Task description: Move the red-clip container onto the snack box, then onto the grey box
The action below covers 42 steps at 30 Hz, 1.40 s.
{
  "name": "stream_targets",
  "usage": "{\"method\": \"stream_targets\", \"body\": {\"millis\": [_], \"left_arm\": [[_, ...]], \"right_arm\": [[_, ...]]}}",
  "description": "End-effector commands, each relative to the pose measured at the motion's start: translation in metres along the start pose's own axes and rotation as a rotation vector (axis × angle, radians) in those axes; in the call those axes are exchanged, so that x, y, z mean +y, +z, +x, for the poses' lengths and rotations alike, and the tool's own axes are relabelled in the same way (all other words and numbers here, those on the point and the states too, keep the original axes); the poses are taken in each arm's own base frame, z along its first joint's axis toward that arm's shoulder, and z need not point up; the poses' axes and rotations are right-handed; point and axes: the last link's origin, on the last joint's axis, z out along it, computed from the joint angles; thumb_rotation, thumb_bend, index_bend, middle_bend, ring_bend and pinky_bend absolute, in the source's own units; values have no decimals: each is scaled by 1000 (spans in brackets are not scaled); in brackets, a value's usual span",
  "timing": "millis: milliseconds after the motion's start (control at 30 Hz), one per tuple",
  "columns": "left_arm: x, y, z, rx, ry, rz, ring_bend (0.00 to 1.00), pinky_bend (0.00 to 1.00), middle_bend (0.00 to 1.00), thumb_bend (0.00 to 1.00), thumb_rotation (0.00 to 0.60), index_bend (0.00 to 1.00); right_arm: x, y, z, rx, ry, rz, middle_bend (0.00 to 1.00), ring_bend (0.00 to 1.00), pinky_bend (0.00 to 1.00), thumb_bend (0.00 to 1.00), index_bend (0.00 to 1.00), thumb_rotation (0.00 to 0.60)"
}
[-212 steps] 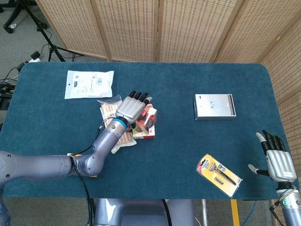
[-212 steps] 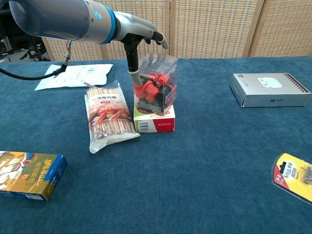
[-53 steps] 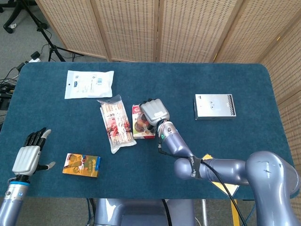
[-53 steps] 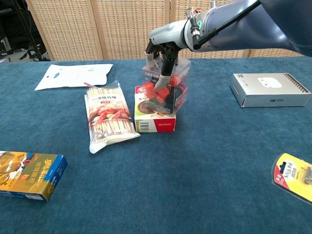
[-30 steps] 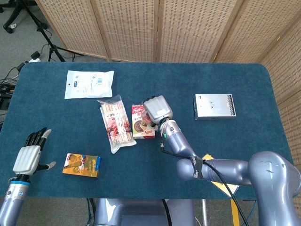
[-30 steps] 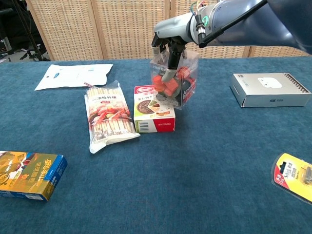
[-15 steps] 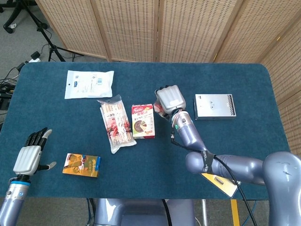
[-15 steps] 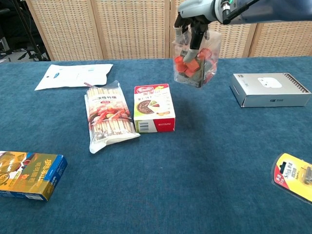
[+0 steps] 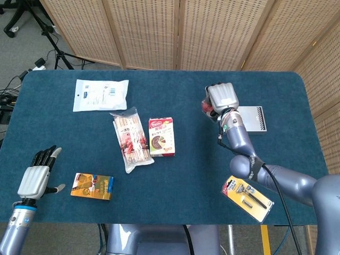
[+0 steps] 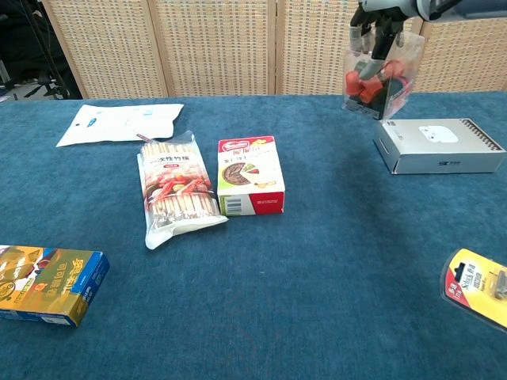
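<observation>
My right hand (image 9: 222, 99) (image 10: 382, 17) grips the clear container of red clips (image 10: 378, 81) (image 9: 206, 108) and holds it in the air, just left of the grey box (image 10: 440, 146) (image 9: 254, 119). The container hangs tilted, above the box's left end. The red and white snack box (image 9: 161, 137) (image 10: 249, 174) lies flat mid-table with nothing on it. My left hand (image 9: 36, 181) is open near the table's front left corner, fingers spread, holding nothing.
A packet of sticks (image 9: 130, 139) (image 10: 176, 188) lies left of the snack box. A white pouch (image 9: 101, 94) sits at the back left, a yellow-blue carton (image 9: 92, 186) (image 10: 49, 284) at the front left, a yellow razor pack (image 9: 247, 197) (image 10: 478, 286) at the front right.
My right hand has carried the clip container up and rightwards, from off the snack box to just beside the grey box. The left hand has moved back to the table's front left.
</observation>
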Motion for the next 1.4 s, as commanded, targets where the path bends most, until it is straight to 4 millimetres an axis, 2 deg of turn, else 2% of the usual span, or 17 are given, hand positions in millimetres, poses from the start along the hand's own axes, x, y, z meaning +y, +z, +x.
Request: {"method": "stream_targets", "body": {"millis": [33, 433, 767, 933, 1400], "left_arm": [[0, 0, -1, -2, 5, 0, 0, 0, 0, 101, 600, 0], [1, 0, -3, -10, 16, 3, 0, 0, 0, 101, 600, 0], [1, -2, -3, -12, 14, -1, 0, 0, 0, 101, 600, 0], [2, -2, -4, -20, 9, -6, 0, 0, 0, 101, 600, 0], [3, -3, -2, -24, -16, -17, 0, 0, 0, 102, 600, 0]], "right_arm": [[17, 8, -11, -13, 2, -24, 430, 365, 494, 311, 664, 600], [54, 20, -24, -20, 22, -100, 429, 365, 494, 311, 665, 600], [78, 20, -30, -31, 47, -166, 428, 365, 494, 311, 665, 600], [83, 17, -31, -44, 47, -199, 427, 365, 494, 311, 665, 600], [77, 9, -33, -98, 97, -253, 383, 345, 493, 311, 665, 600]]}}
